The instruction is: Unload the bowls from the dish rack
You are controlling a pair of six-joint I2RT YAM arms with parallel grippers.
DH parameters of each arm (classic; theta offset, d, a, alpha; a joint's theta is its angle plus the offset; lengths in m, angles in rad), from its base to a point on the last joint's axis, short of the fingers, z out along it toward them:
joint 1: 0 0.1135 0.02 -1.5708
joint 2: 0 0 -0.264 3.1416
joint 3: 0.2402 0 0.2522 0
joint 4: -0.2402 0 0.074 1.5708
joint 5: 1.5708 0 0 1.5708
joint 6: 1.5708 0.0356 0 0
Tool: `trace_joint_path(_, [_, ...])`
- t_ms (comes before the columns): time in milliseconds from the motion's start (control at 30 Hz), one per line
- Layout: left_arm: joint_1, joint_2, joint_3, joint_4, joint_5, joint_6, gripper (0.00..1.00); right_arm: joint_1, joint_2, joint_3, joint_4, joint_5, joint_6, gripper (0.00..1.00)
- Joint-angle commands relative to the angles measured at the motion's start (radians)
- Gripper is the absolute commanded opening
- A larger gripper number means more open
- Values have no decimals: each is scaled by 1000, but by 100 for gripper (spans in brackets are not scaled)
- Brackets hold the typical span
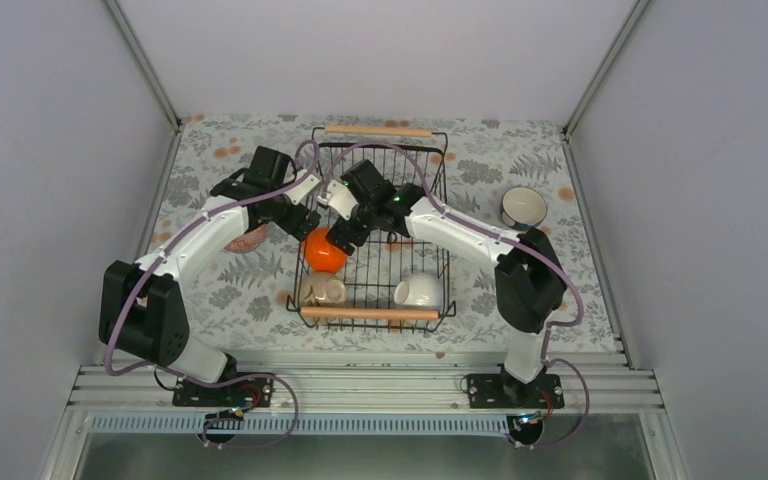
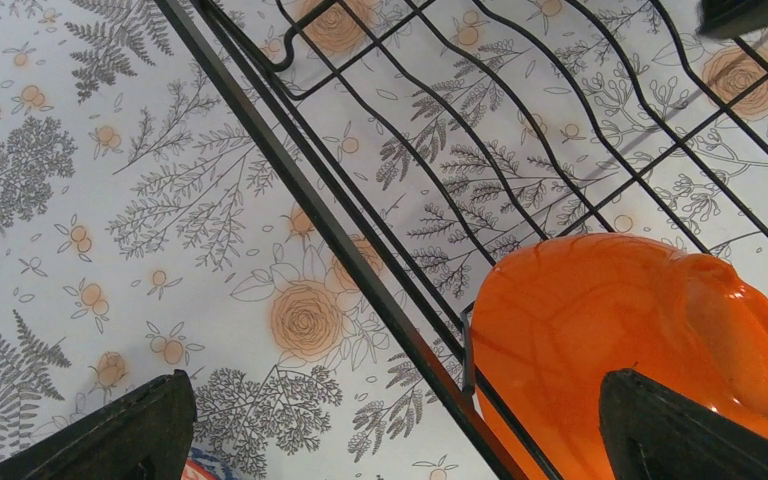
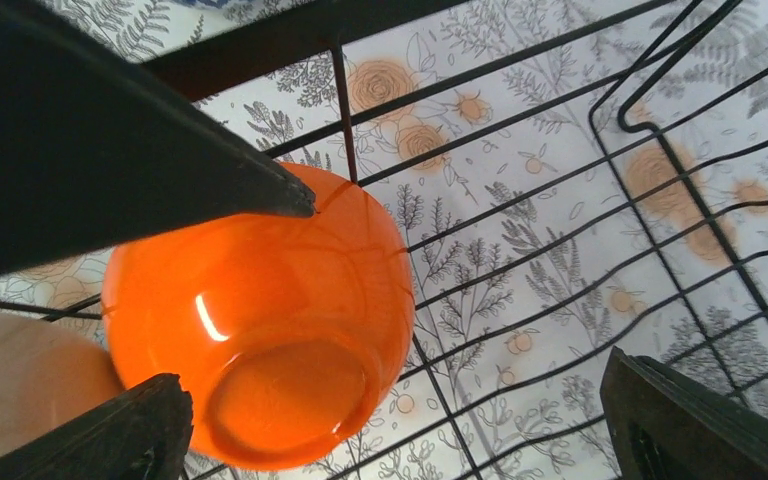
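Beside orange bowl point(image 3: 260, 330), beige bowl point(image 3: 25, 385): seen from right wrist, not left.

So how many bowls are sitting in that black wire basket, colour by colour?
Orange bowl: 1
Beige bowl: 1
White bowl: 1
Total in the dish rack: 3
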Motion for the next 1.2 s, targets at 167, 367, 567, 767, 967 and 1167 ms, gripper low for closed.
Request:
trace_joint_path(167, [2, -11, -43, 6, -113, 5, 100, -5, 62, 46, 61, -44, 42, 100])
trace_joint_path(367, [2, -2, -41, 13, -137, 2, 100, -5, 76, 57, 90, -25, 37, 100])
trace_joint_path(567, [3, -5, -51, 16, -141, 2, 100, -5, 116, 84, 90, -30, 34, 100])
trace_joint_path(767, [2, -20, -57, 18, -127, 2, 100, -5, 134, 62, 121, -7, 28, 100])
trace_joint_path(967, [2, -23, -57, 13, -112, 2, 100, -5, 113, 18, 135, 36, 13, 100])
trace_joint_path(1167, [2, -22, -58, 11, -109, 2, 100, -7, 78, -50, 169, 109, -2, 100])
